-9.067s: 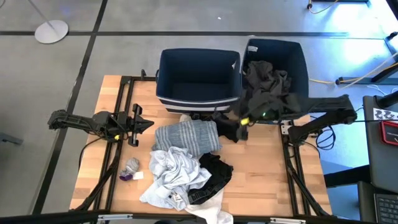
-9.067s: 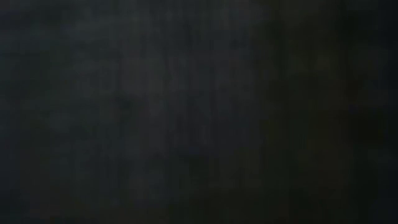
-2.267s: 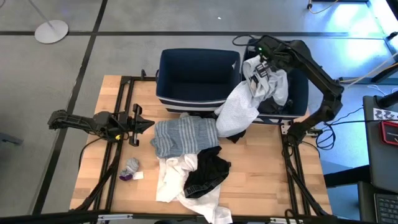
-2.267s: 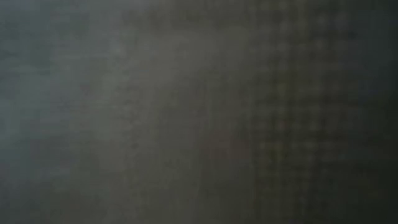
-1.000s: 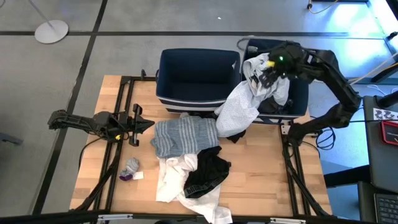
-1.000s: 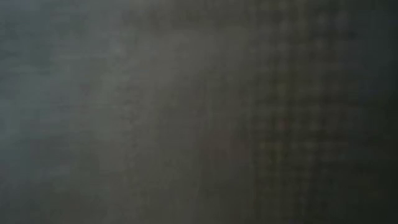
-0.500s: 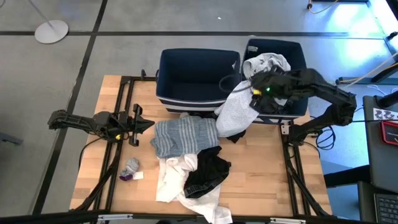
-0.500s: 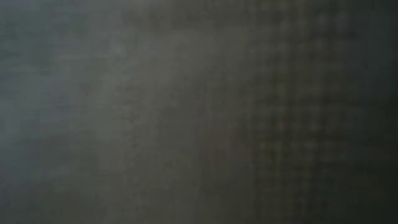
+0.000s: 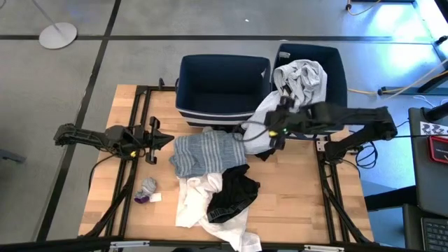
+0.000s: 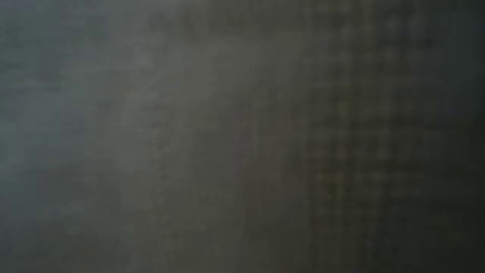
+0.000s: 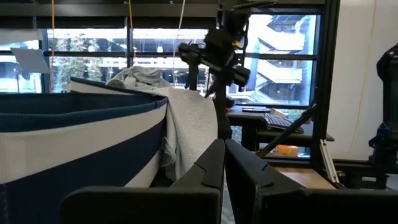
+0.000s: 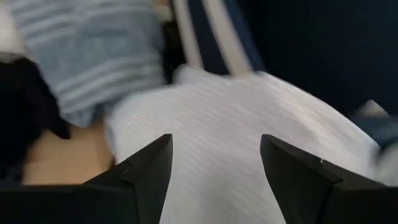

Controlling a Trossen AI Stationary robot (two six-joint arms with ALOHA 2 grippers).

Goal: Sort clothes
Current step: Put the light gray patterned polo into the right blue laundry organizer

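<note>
High view: the right gripper (image 9: 274, 133) is seen held out over the front edge of the right navy bin (image 9: 334, 63), its jaws standing parted and gripping nothing. Directly beneath those jaws lies the light grey-white garment (image 9: 269, 119), which is draped out of the right bin, over its front wall and down toward the wooden table (image 9: 301, 189); the rest of it is bunched in the bin behind the gripper. In the right wrist view the same pale garment (image 12: 230, 143) is seen between and beyond the two dark fingers (image 12: 146, 165), apart from them, with the grey striped top (image 12: 93, 56) beyond it. Ahead of the jaws and toward the table's middle the grey striped top (image 9: 208, 154) is spread, and past it a white piece (image 9: 197, 199) and a black item (image 9: 234, 196) are heaped together near the front edge. A small grey sock-like item (image 9: 148, 187) lies apart from the heap, nearer the left arm. The left navy bin (image 9: 222, 87) stands beside the right one. The left gripper (image 9: 155, 136) rests at the table's left side, well apart from the clothes, its jaws pressed together on nothing. Nothing can be made out in the low view.
</note>
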